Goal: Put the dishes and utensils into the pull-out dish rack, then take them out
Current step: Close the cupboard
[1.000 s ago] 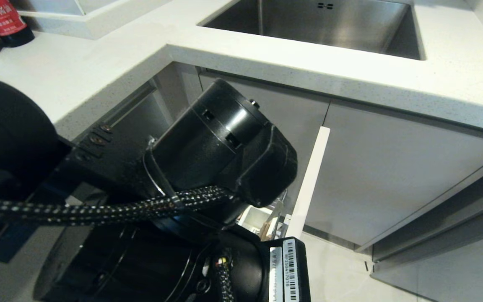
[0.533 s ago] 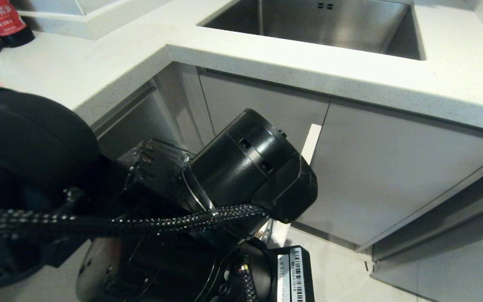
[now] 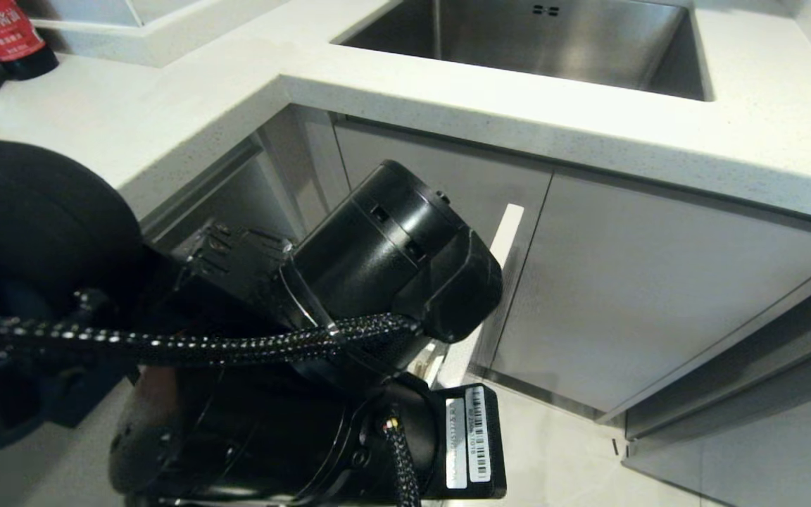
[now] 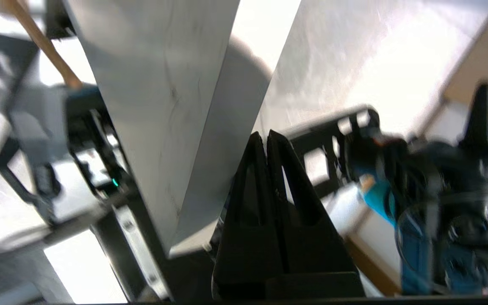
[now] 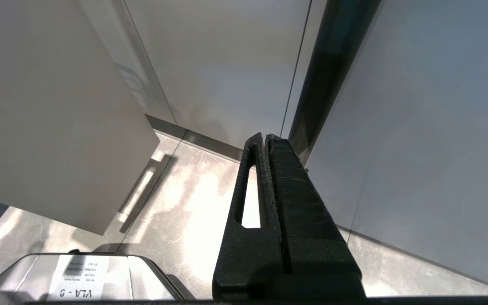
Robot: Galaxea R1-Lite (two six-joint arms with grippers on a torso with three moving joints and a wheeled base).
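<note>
Below the worktop (image 3: 166, 134), the pull-out dish rack (image 3: 507, 232) shows only its pale front-panel edge at 3 o'clock of the left arm. Left claw (image 4: 266, 140), fingers pressed together and empty, rests against that panel; right claw (image 5: 265, 142), likewise closed, hangs over the floor (image 5: 184, 199).

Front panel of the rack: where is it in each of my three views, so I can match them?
Head view: the front panel shows only as a white edge near centre.
Left wrist view: it is the grey slab at centre-left, with the shut left gripper beside its edge.
Right wrist view: probably the big pale slab at left; not certain.
Shared landmark: the pale floor, in the head and right wrist views.
</note>
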